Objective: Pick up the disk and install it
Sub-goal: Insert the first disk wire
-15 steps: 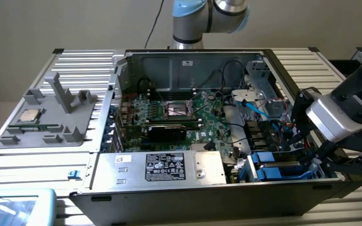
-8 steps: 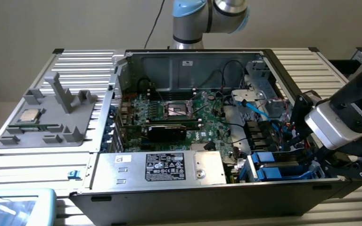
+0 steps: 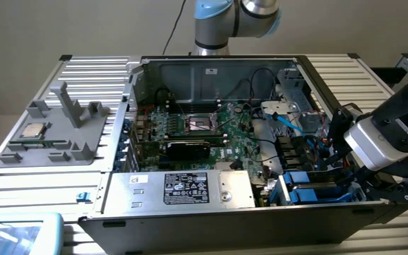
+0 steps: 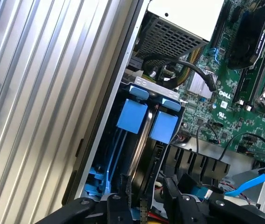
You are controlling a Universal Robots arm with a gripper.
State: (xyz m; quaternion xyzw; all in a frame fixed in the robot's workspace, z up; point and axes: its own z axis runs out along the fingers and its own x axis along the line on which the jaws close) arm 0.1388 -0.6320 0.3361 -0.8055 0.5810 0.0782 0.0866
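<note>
the ribbed metal desk (image 3: 41,186) carries the open computer case (image 3: 218,69). the drive bay (image 4: 97,182) sits in the case's corner, at the exterior view's lower right. the disk (image 4: 142,156) stands on edge in that bay, so pickup looks done and seating seems well along. the pincer (image 4: 146,201), about half-wide, grips the disk's near end and has not let go.

Disk (image 3: 307,194) in drive bay (image 3: 281,187), exterior view's right of power supply box (image 3: 142,192), inside case (image 3: 225,220).
</note>
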